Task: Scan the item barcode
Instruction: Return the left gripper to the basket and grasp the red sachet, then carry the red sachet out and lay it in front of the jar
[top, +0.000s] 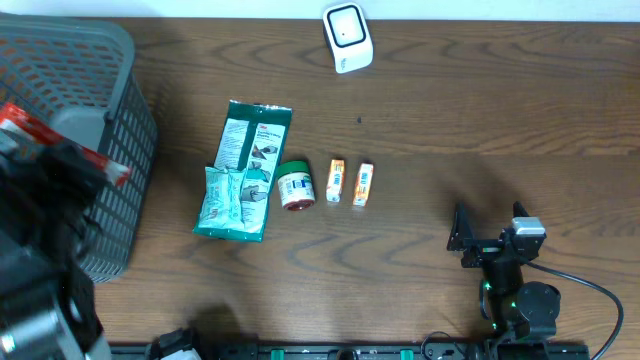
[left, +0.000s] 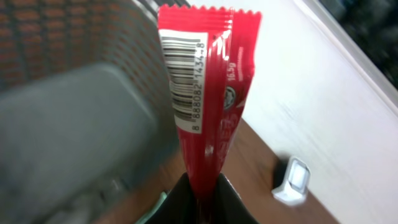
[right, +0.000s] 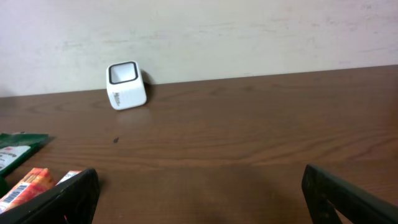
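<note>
My left gripper (left: 205, 186) is shut on the lower end of a red packet (left: 202, 93), which stands upright in the left wrist view. The packet's white barcode label (left: 183, 78) faces the camera. Overhead, the packet (top: 20, 122) and the left gripper (top: 65, 165) hang over the grey basket at the far left. The white scanner (top: 347, 37) stands at the back of the table, also seen as the scanner (left: 292, 182) and the scanner (right: 126, 84). My right gripper (right: 200, 180) is wide open with nothing in it, low over the table at the front right (top: 490, 222).
A grey mesh basket (top: 110, 60) fills the left side. Green packets (top: 245, 170), a small green-lidded jar (top: 295, 185) and two small orange boxes (top: 335, 181) (top: 363, 184) lie in a row mid-table.
</note>
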